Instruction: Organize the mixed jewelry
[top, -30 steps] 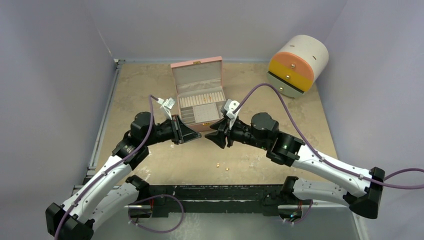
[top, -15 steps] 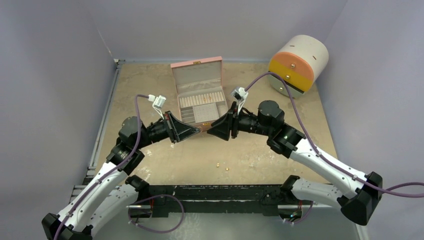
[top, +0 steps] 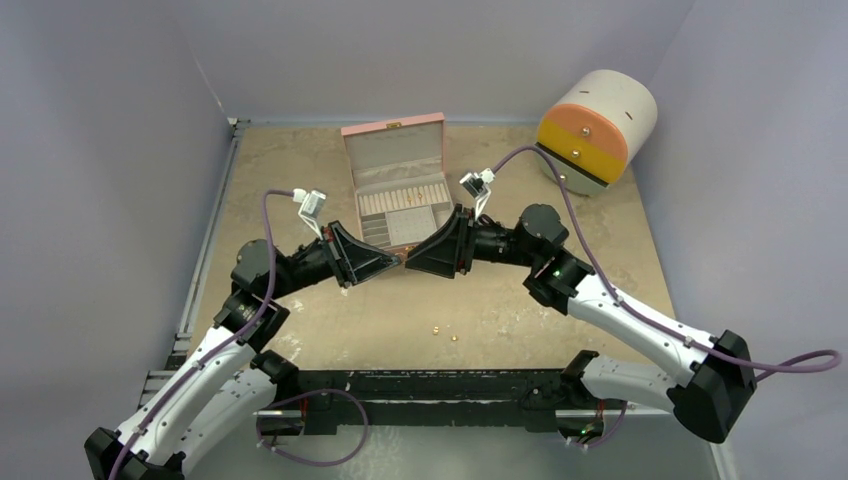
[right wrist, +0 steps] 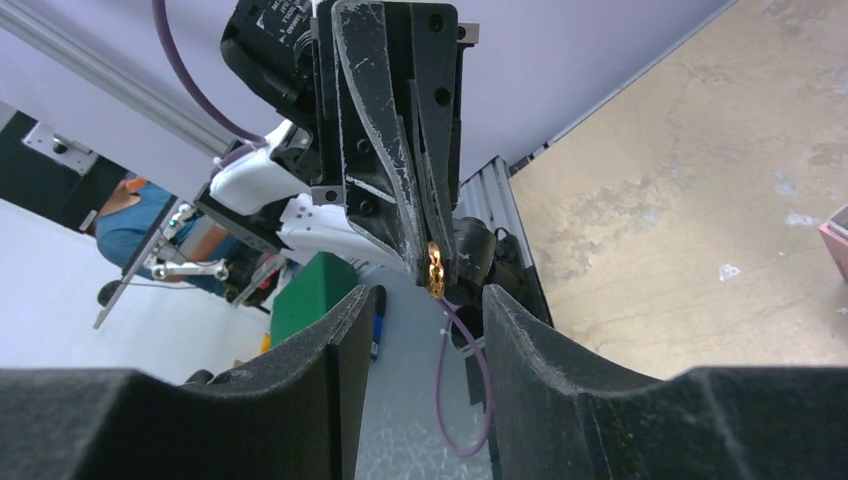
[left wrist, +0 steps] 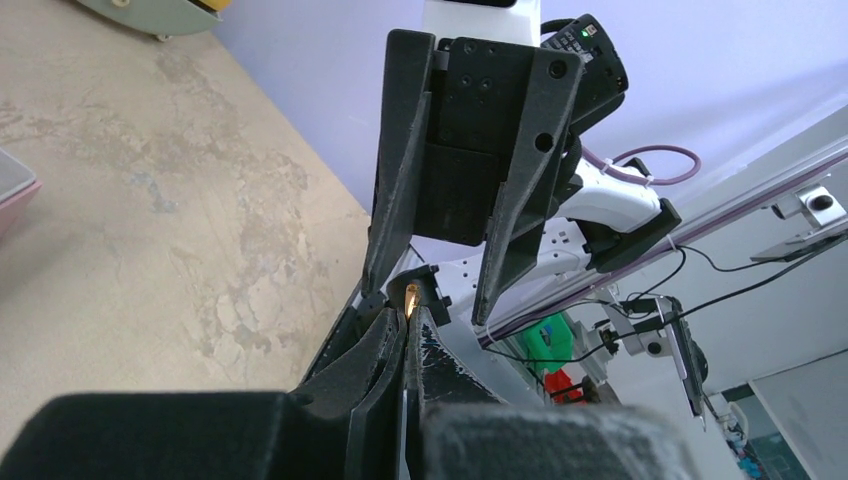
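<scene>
Now | left pincer (left wrist: 408,312) clenched on small twisted gold piece (right wrist: 435,268), perhaps a ring | right pincer (right wrist: 424,300) parted

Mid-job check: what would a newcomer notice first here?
In front of the open pink box, the left gripper, shut on a tiny gold piece, meets the right gripper tip to tip, which stands open on either side of the piece. Two more gold bits lie loose on the table, toward its near edge.

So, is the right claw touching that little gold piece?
Apart. The right wrist view shows the gold piece, pinched by the left claw, with clear gaps to both right fingers.
</scene>
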You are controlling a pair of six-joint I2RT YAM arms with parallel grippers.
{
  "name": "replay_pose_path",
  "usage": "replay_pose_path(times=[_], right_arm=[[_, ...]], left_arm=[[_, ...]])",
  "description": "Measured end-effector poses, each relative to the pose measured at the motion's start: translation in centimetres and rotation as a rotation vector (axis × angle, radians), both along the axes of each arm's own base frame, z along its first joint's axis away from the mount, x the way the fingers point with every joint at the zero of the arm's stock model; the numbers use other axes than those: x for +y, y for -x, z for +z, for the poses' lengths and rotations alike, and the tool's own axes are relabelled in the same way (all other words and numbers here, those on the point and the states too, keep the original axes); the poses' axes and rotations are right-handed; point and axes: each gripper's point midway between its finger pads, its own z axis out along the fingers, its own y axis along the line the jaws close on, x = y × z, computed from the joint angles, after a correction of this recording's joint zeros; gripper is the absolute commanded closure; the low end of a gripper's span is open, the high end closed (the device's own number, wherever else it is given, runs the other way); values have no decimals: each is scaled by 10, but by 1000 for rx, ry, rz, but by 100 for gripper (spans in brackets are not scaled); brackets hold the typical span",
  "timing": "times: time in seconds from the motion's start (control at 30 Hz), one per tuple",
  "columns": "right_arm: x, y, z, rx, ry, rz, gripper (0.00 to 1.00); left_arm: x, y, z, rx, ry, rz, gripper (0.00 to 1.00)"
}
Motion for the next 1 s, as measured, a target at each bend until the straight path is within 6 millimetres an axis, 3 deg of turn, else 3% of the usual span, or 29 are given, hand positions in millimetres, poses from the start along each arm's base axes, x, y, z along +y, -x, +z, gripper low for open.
replay_pose_path(times=[0.47,1.0], right_arm=[[5,1,14,0,-66,31,66],[6,3,14,-1,-69,48,78]], left_arm=[[-1,5,12,-30,36,-25,100],[-1,5,12,-29,41,-26,100]])
